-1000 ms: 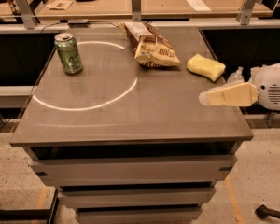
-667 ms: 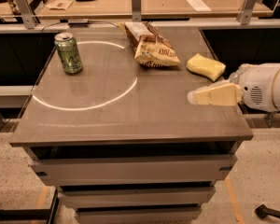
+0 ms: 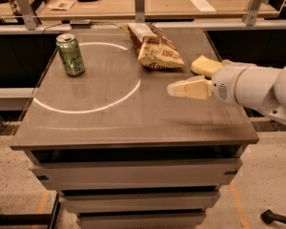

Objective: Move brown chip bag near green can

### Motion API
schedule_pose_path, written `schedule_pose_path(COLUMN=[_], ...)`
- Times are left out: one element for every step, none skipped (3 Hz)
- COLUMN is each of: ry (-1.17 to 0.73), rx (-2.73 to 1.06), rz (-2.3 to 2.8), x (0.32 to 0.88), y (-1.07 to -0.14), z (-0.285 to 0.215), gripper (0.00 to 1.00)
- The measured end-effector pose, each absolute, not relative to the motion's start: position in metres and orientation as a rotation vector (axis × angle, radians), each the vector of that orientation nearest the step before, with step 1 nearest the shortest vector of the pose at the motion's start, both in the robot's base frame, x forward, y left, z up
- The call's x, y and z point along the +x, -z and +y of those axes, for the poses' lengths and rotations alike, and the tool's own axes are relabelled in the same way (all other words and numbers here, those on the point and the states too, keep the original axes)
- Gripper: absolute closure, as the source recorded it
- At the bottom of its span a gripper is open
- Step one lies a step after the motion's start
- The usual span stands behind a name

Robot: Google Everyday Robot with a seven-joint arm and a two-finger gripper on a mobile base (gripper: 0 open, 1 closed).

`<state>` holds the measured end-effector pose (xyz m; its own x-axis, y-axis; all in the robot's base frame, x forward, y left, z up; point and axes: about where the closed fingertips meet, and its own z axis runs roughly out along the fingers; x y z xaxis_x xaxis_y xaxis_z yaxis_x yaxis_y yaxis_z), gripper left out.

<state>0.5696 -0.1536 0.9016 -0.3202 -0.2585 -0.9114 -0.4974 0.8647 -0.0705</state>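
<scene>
The brown chip bag (image 3: 155, 47) lies flat at the back middle of the grey table (image 3: 109, 123), cream-tan with brown lettering. The green can (image 3: 70, 55) stands upright at the back left, well apart from the bag. My gripper (image 3: 174, 88) comes in from the right on a white arm and hovers above the table's right half, in front of and a little right of the bag, touching nothing.
A yellow sponge block (image 3: 205, 65) lies at the right, partly hidden behind my arm. A bright ring of light (image 3: 86, 109) marks the table top. Wooden desks with metal posts (image 3: 139, 4) stand behind. The table edges drop to a speckled floor.
My gripper and arm have moved left over the table, toward the chip bag. The bag, can and sponge have not moved.
</scene>
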Motion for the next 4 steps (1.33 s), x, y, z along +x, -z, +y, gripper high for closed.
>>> schedule_pose_path(ry=[-0.176, -0.182, -0.202, -0.232], rx=[-0.557, -0.543, -0.563, -0.631], rz=[1.900, 1.902, 1.858, 1.801], x=[0.626, 0.630, 0.650, 0.673], y=[-0.879, -0.879, -0.883, -0.884], z=[-0.129, -0.128, -0.113, -0.090], gripper=[0.00, 0.00, 0.00, 0.00])
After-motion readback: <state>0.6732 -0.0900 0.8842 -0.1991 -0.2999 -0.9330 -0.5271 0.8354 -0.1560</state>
